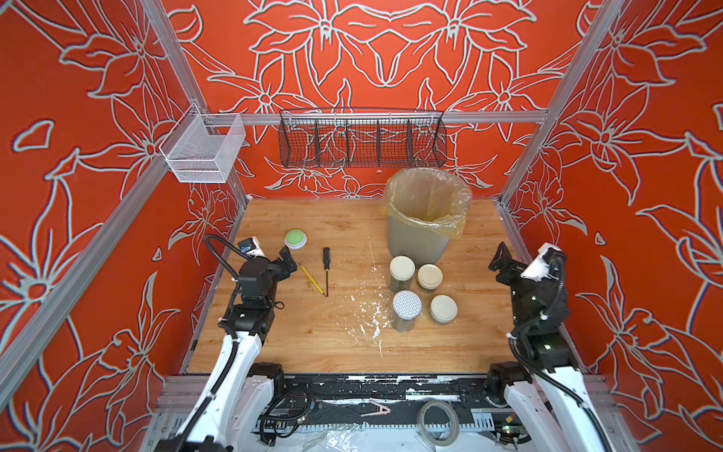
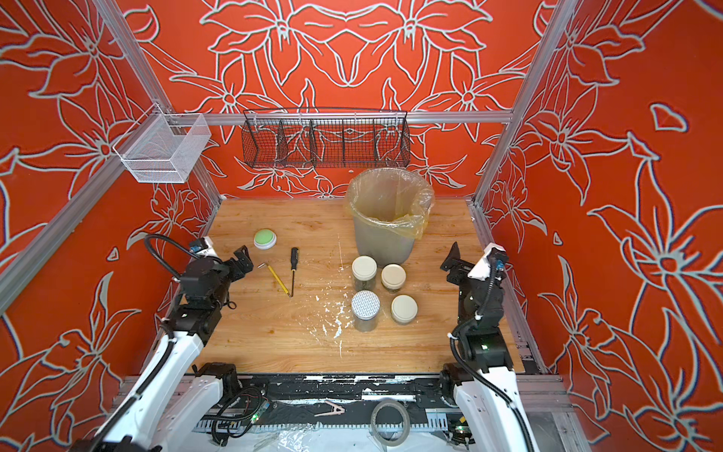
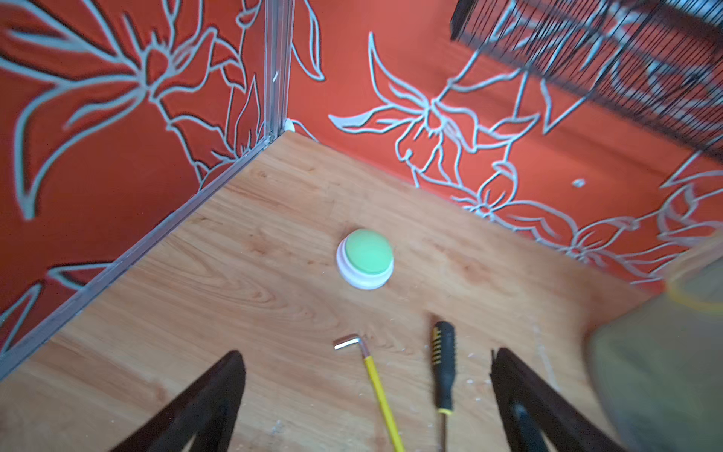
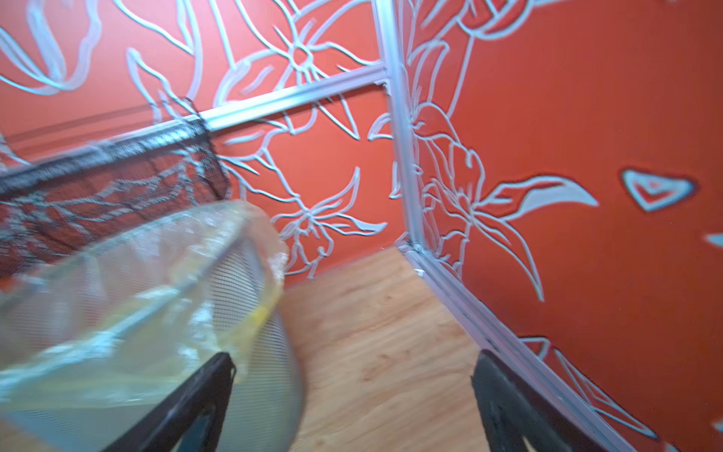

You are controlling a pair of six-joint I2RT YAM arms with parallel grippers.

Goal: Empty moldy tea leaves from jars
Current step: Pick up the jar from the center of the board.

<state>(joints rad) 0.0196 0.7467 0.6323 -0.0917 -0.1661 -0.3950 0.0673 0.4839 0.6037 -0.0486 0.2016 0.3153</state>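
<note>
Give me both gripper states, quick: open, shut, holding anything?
Left gripper: open, holding nothing.
Right gripper: open, holding nothing.

4 lidded glass jars (image 1: 401,268) stood upright, clustered 2 by 2 on tabletop (image 1: 313,325); olive-brown tea leaves (image 1: 403,323) sat inside.

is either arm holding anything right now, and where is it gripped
Nothing is held. The left gripper and the right gripper both stand open and empty.
</note>
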